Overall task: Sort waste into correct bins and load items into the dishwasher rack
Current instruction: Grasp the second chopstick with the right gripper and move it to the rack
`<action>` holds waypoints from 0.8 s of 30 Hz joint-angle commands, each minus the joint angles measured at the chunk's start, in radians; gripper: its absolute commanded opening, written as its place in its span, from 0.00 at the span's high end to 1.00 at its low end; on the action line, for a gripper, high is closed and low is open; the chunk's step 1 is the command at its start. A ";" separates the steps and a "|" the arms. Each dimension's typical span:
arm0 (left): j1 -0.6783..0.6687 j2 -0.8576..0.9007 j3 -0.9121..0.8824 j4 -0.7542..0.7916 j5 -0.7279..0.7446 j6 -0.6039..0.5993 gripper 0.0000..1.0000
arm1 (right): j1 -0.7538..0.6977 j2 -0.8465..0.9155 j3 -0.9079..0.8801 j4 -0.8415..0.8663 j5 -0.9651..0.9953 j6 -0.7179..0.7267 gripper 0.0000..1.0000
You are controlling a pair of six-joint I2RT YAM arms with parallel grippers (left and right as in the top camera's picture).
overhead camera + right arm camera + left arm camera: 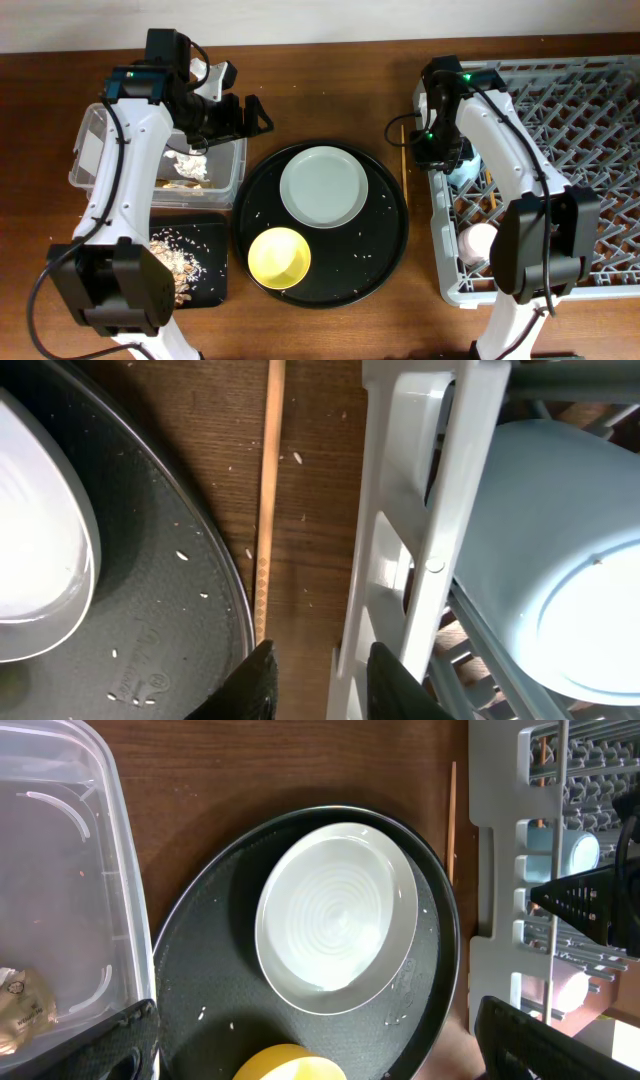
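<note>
Chopstick (268,510) flat, just ahead of right claw (318,688)

Work surface is a dark brown wooden table (330,90) with fine lengthwise grain, finish matt and scuffed in places. Beyond its far edge runs a plain off-white strip (300,18); whether it is wall or floor cannot be determined. Lighting is even and diffuse from above, casting soft, short shadows on the wood.

Cropped at bottom: yellow bowl (289,1066); cropped right: light-blue cup (565,550).
</note>
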 commanded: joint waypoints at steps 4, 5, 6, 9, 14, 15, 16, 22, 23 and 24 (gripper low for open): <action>0.003 -0.016 0.010 -0.001 -0.003 -0.005 0.00 | 0.016 0.004 -0.014 0.045 -0.081 0.052 0.71; 0.003 -0.016 0.010 -0.001 -0.003 -0.005 0.00 | 0.025 0.004 -0.021 0.064 -0.081 0.066 0.70; 0.003 -0.016 0.010 -0.001 -0.003 -0.005 0.00 | 0.035 0.004 -0.027 0.082 -0.080 0.074 0.70; 0.003 -0.016 0.010 -0.001 -0.003 -0.006 0.00 | 0.071 0.005 -0.057 0.143 -0.055 0.113 0.70; 0.003 -0.016 0.010 -0.001 -0.003 -0.006 0.00 | 0.107 0.005 -0.162 0.283 -0.008 0.149 0.70; 0.003 -0.016 0.010 -0.001 -0.003 -0.006 0.00 | 0.109 0.005 -0.179 0.302 0.007 0.158 0.70; 0.003 -0.016 0.010 -0.001 -0.003 -0.005 0.00 | 0.109 0.005 -0.199 0.324 0.040 0.175 0.70; 0.003 -0.016 0.010 -0.001 -0.003 -0.006 0.00 | 0.109 0.005 -0.300 0.465 0.085 0.174 0.69; 0.003 -0.016 0.010 -0.001 -0.003 -0.005 0.00 | 0.109 0.005 -0.314 0.485 0.085 0.174 0.69; 0.003 -0.016 0.010 -0.001 -0.003 -0.005 0.00 | 0.109 0.005 -0.326 0.504 0.085 0.174 0.67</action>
